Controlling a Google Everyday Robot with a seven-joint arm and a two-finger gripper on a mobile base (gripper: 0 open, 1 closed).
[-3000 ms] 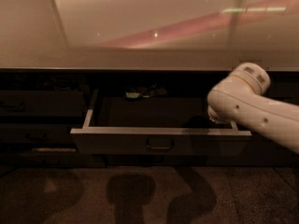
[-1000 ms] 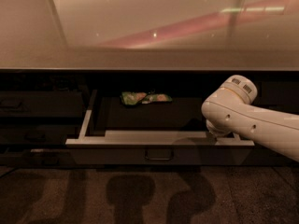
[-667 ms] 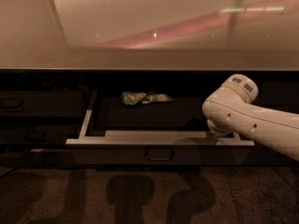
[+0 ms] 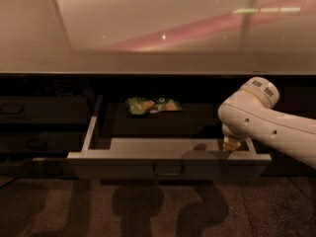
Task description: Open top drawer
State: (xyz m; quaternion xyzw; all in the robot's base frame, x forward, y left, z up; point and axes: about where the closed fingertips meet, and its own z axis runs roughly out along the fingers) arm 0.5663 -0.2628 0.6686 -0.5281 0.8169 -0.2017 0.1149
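Counter front seen from the near side, left to right. Far left: closed side drawers point(image 4: 42, 111), dark, sit flush under the counter point(image 4: 148, 58). Centre: the top drawer point(image 4: 118, 168) stands pulled partly out toward the near side. Its pale left rail point(image 4: 90, 130) and pale inner front wall are exposed, and nothing grasps its loop handle point(image 4: 168, 170) at mid-front. A green packet point(image 4: 152, 105) lies at the far end of the drawer floor. Right: the arm point(image 4: 276, 125) enters from the right edge and bends downward. The gripper point(image 4: 231, 145) dips just inside the drawer's near front wall, toward its right end, apparently touching or just beside that wall. Whether it is open or closed, and whether it grips anything, cannot be told. Judged progress: the drawer is open far enough to show its contents, but the task is not yet done. More pull and the arm's withdrawal remain.
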